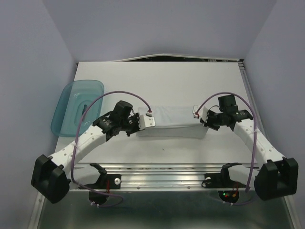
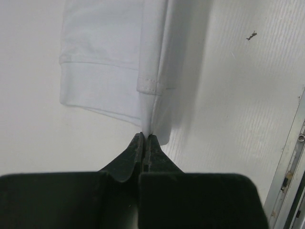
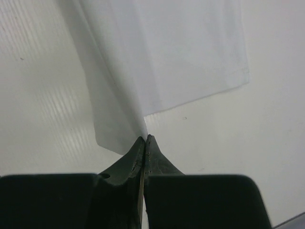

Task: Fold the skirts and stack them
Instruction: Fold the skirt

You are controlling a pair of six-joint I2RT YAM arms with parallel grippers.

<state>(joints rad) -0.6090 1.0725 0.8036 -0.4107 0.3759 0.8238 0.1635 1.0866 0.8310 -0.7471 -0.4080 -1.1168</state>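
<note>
Nearest, the 2 arms (image 1: 88, 138) reach in from the front edge of the surface (image 1: 162, 155). The left pincer (image 1: 150, 114) and the right pincer (image 1: 195, 113) are each closed tight on 1 end corner of the skirt (image 1: 174, 123), likely so the cloth hangs taut and level between them for a clean fold. The skirt spans mid-surface, its pinched edge lifted, its lower layer lying flat. Farther left, the teal tray (image 1: 76, 106) sits well apart.

The top view looks down on the table (image 1: 162, 78); both wrist views closely share the skirt (image 1: 172, 123).
</note>
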